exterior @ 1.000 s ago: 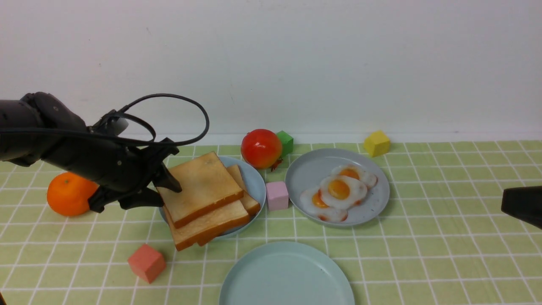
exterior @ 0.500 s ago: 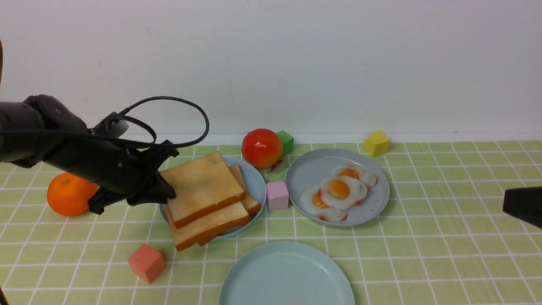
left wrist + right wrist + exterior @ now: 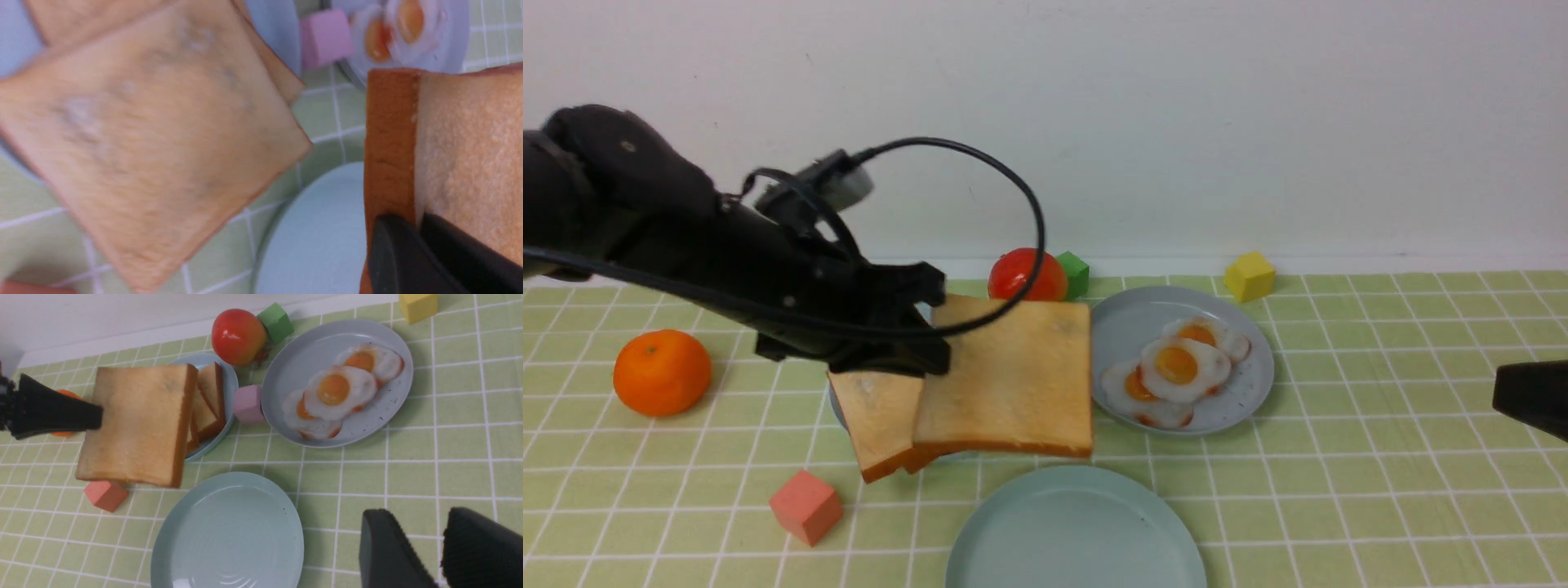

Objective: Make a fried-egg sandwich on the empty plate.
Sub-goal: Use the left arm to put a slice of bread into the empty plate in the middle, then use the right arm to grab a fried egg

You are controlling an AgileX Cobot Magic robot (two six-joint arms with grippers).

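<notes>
My left gripper (image 3: 931,347) is shut on the edge of one golden-brown toast slice (image 3: 1013,376), which hangs flat in the air just behind the empty plate (image 3: 1078,531). In the left wrist view the fingers (image 3: 400,253) clamp the slice's dark crust (image 3: 388,139). More toast slices (image 3: 878,420) lie on the light blue plate beneath. Three fried eggs (image 3: 1176,363) overlap on the greyer blue plate (image 3: 1127,322). My right gripper (image 3: 425,539) is open with nothing in it, high over the cloth to the right of the empty plate (image 3: 229,535).
An orange (image 3: 662,371) sits at the left and a salmon cube (image 3: 805,506) at the front left. A red fruit (image 3: 1017,278), green cube (image 3: 1074,273) and yellow cube (image 3: 1250,276) stand along the back. A pink cube (image 3: 248,403) sits between the two back plates.
My left gripper closed on the top toast slice, then lifted it off the stack and carried it right. The right gripper stayed still.
</notes>
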